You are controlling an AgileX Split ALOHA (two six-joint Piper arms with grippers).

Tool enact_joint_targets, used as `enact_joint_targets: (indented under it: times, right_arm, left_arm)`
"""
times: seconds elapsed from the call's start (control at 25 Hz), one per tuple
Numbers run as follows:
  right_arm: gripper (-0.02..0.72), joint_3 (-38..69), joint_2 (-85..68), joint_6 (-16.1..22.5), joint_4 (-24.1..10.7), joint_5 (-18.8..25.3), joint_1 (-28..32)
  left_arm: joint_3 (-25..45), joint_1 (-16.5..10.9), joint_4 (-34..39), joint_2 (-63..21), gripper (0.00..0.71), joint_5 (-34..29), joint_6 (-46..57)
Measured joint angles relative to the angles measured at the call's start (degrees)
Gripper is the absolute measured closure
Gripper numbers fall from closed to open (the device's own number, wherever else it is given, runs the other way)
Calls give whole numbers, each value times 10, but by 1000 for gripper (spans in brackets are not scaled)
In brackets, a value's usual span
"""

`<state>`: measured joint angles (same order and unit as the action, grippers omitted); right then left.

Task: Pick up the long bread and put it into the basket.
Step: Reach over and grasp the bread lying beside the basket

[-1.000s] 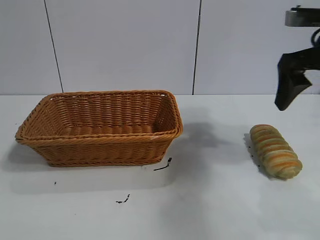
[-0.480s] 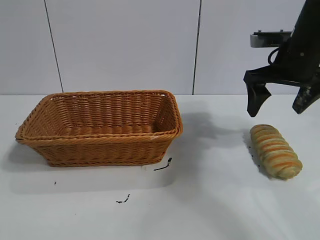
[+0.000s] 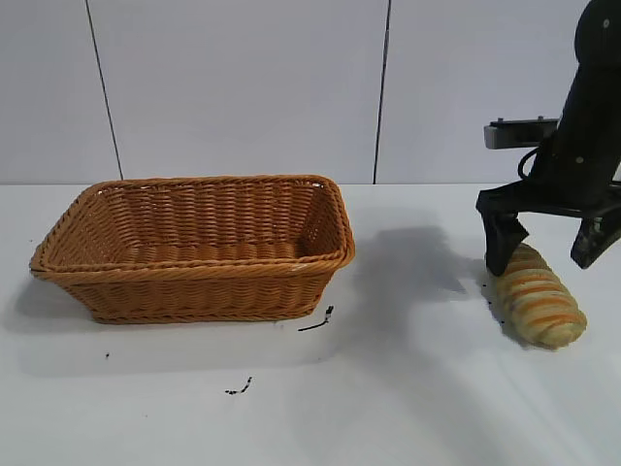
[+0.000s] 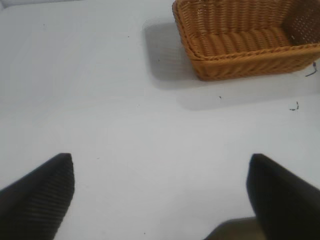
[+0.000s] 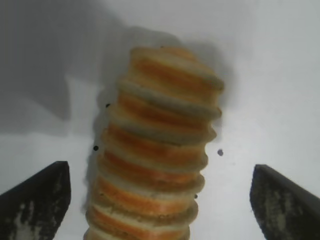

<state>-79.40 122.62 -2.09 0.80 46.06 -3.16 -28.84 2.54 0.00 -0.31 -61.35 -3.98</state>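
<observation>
The long bread (image 3: 537, 301) lies on the white worktop (image 3: 408, 388) at the exterior view's right side, well apart from the basket (image 3: 194, 248), which sits toward the left with its open top facing up and nothing visible inside it. The loaf rests at an angle, its far end pointing back toward the wall and its near end toward the camera.

The right claw (image 3: 548, 243) points straight down over the loaf's far end, its two dark fingers (image 3: 502, 238) spread wide — one on each side of the bread, neither one pressing on it. The right wrist view shows the same thing from above: the ridged, orange-striped loaf (image 5: 160, 155) runs up the middle with a finger tip (image 5: 37, 197) off to either side and bare worktop in the gaps, so the claw is released and grasps nothing.

The left claw (image 4: 160, 195) appears only in its own wrist view (the exterior view does not show that arm), also spread wide, hovering over bare worktop with the basket (image 4: 240, 55) farther off. A few small dark scraps (image 3: 317, 320) lie on the worktop just in front of the basket.
</observation>
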Motion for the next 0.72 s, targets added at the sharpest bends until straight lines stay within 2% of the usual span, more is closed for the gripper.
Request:
enact_joint_targets:
  times: [0.08, 0.16, 0.36, 0.44, 0.52, 0.72]
  right_arm:
    - [38, 0, 0, 0, 0, -3, 0]
    - [92, 0, 0, -1, 0, -4, 0]
    - [445, 0, 0, -2, 2, -1, 0]
    - [535, 0, 0, -2, 2, 0, 0]
    - [559, -10, 0, -2, 2, 13, 0]
    - [564, -76, -15, -3, 2, 103, 0]
  left_arm:
    - [0, 0, 0, 0, 14, 0, 0]
    - [0, 0, 0, 0, 14, 0, 0]
    - [0, 0, 0, 0, 14, 0, 0]
    - [0, 0, 0, 0, 14, 0, 0]
    - [0, 0, 0, 0, 14, 0, 0]
    - [0, 0, 0, 0, 14, 0, 0]
